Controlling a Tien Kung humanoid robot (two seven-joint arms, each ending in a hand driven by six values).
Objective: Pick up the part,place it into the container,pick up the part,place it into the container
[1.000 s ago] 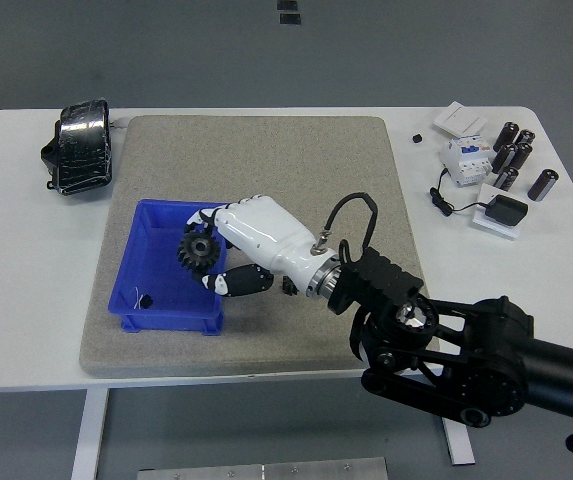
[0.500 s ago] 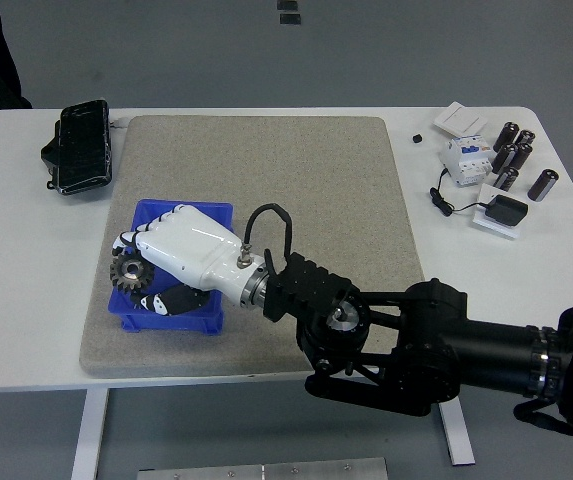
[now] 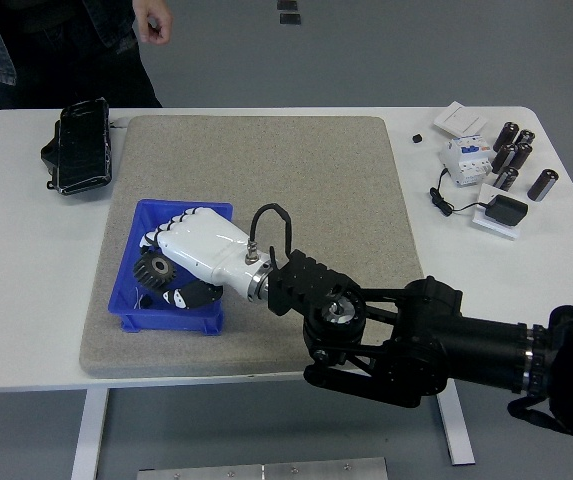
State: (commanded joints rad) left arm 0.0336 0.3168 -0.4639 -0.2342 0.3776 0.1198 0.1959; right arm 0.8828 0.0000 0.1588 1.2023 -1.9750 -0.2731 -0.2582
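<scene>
Over the grey mat (image 3: 286, 170), the right robot hand (image 3: 188, 262) releases a gear (image 3: 153, 271) inside the blue container's (image 3: 126, 300) walls.

My right hand (image 3: 191, 255) hides much of the blue bin (image 3: 126, 300) floor and part of the gear (image 3: 152, 271); my forearm is cut off at the picture's right edge.

Right arm (image 3: 436, 345) stretched in from the lower right, white right hand (image 3: 194, 262) angled down-left, fingers letting go of something dark. Left arm nowhere in frame.
</scene>
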